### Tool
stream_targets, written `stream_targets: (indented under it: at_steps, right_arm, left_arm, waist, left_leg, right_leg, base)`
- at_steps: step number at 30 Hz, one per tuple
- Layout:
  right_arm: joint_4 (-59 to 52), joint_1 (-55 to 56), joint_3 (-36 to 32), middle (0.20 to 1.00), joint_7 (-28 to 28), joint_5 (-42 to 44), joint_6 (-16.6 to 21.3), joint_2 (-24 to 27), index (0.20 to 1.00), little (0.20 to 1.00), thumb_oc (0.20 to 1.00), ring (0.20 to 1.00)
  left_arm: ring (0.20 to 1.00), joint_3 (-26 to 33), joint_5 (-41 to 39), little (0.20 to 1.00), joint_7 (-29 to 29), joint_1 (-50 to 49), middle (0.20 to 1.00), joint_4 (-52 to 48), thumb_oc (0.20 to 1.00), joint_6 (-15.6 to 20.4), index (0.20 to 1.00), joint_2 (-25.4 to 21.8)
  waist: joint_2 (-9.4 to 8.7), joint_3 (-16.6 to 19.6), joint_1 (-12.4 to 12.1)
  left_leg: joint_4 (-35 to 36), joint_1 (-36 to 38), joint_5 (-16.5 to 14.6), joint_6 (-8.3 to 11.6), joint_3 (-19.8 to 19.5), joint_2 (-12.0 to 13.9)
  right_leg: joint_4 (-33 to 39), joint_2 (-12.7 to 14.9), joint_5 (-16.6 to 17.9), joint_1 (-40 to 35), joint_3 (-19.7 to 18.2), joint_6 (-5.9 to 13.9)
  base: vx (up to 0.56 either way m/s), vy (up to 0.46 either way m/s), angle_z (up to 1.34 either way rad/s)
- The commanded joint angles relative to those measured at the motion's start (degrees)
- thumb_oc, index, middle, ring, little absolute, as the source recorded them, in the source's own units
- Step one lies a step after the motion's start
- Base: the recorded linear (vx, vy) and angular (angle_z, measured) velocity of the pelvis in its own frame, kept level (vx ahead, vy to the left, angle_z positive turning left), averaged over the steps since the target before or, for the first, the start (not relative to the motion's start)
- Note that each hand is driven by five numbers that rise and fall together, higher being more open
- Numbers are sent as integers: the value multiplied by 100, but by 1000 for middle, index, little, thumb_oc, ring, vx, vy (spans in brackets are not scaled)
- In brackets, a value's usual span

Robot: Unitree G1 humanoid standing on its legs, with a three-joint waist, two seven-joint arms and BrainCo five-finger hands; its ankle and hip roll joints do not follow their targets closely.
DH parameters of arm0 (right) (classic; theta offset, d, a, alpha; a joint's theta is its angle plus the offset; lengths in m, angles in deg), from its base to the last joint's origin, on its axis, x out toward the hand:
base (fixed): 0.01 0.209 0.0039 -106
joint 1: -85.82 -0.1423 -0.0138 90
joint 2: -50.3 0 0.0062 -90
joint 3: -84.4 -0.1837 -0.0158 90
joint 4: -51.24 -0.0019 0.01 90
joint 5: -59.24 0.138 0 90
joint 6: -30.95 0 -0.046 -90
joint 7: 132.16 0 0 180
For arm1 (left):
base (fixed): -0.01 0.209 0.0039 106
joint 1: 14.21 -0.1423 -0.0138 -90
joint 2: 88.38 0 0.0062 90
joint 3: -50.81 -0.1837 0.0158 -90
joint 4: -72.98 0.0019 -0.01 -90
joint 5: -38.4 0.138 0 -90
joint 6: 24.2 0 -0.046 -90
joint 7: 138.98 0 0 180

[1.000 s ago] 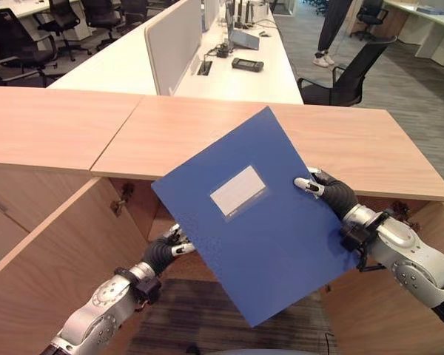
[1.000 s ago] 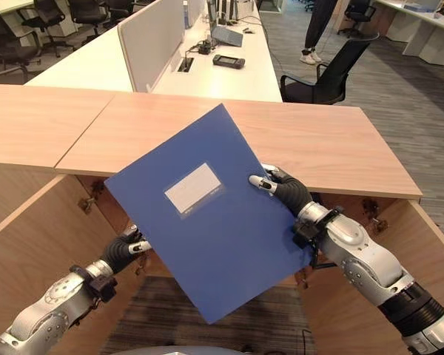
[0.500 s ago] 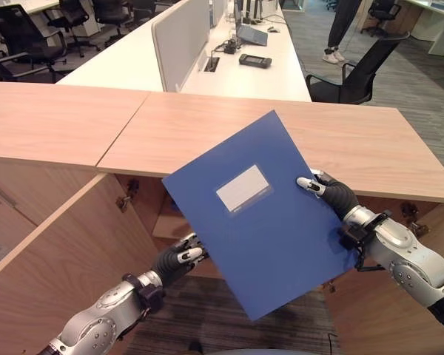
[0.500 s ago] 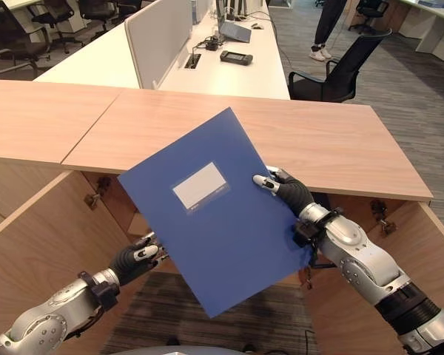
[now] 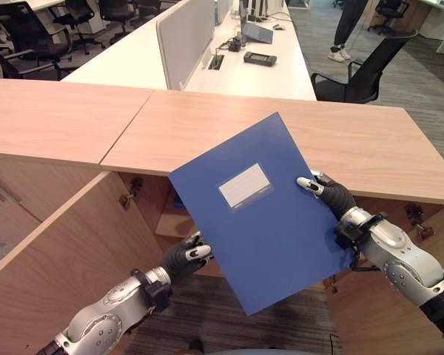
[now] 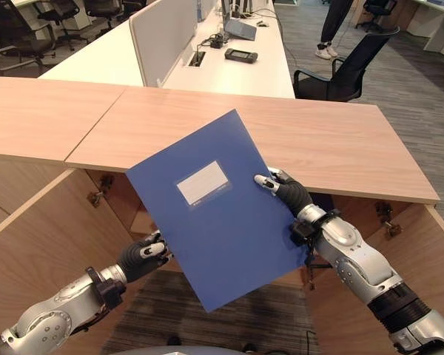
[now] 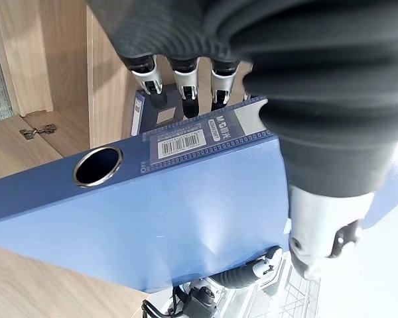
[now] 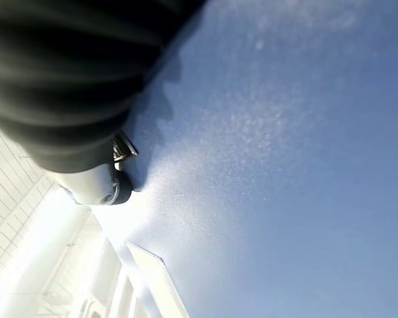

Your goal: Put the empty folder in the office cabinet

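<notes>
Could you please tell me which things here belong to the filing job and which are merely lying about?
Job: blue folder, held by right hand; open cabinet.
Lying about: office chair, desk divider, a person's legs.

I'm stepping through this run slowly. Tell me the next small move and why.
Probably close the left hand on the blue folder's left edge, to hold it with both hands. The folder is held tilted above the opening, with the right hand pinching its right edge and the left hand still open at its lower left edge, both doors swung open.
</notes>
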State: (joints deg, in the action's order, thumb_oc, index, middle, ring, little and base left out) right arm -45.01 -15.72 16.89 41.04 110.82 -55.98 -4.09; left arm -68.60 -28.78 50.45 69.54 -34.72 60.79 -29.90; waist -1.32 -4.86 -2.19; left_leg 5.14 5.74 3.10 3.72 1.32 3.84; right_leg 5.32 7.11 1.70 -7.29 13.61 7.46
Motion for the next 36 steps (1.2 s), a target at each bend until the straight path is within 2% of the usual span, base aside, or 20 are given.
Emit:
stream_targets:
  at_steps: [1,19,25,26,27,36]
  right_arm:
    - [-244,-419,-56,200,-50,-34,343,-60,200,200,200,200]
    - [-41,-704,468,200,49,-118,137,-1111,200,200,200,200]
    - [19,-693,549,200,44,-189,83,-1326,200,200,200,200]
    - [34,-673,548,200,53,-200,75,-1363,200,200,200,200]
    - [44,-669,551,200,56,-202,77,-1390,200,200,200,200]
    - [92,-600,424,200,94,-333,70,-1509,200,200,200,200]
  left_arm:
    - [1000,-132,-205,1000,69,490,1000,-256,1000,229,1000,17]
    - [1000,-529,96,1000,-329,1514,1000,683,1000,370,1000,1214]
    - [1000,-613,168,1000,-351,1633,1000,805,1000,364,1000,1427]
    - [570,-608,181,570,-342,1614,570,806,570,366,570,1443]
    - [200,-609,190,200,-341,1618,200,825,200,366,200,1449]
    - [200,-468,244,200,-299,1468,200,789,200,354,200,1430]
  waist:
    - [-149,129,-48]
    - [-176,157,-3]
    - [-175,155,9]
    - [-177,156,6]
    - [-177,154,6]
    - [-180,154,-8]
  left_leg:
    - [-25,60,-355,-47,-123,-157]
    - [-15,89,-367,-76,-113,-174]
    - [-14,92,-376,-82,-96,-179]
    - [-14,96,-378,-84,-95,-176]
    - [-14,99,-379,-84,-93,-177]
    - [-14,112,-396,-95,-89,-173]
  right_leg:
    - [-222,-101,-243,11,-261,53]
    - [-225,-93,-250,-7,-298,34]
    - [-222,-85,-245,-7,-310,34]
    - [-218,-86,-242,-8,-309,35]
    - [-218,-85,-239,-7,-309,35]
    - [-217,-81,-243,-21,-322,37]
  base:
    - [0,0,0]
    - [-1,0,0]
    - [0,0,0]
    - [0,0,0]
    - [0,0,0]
    - [0,0,0]
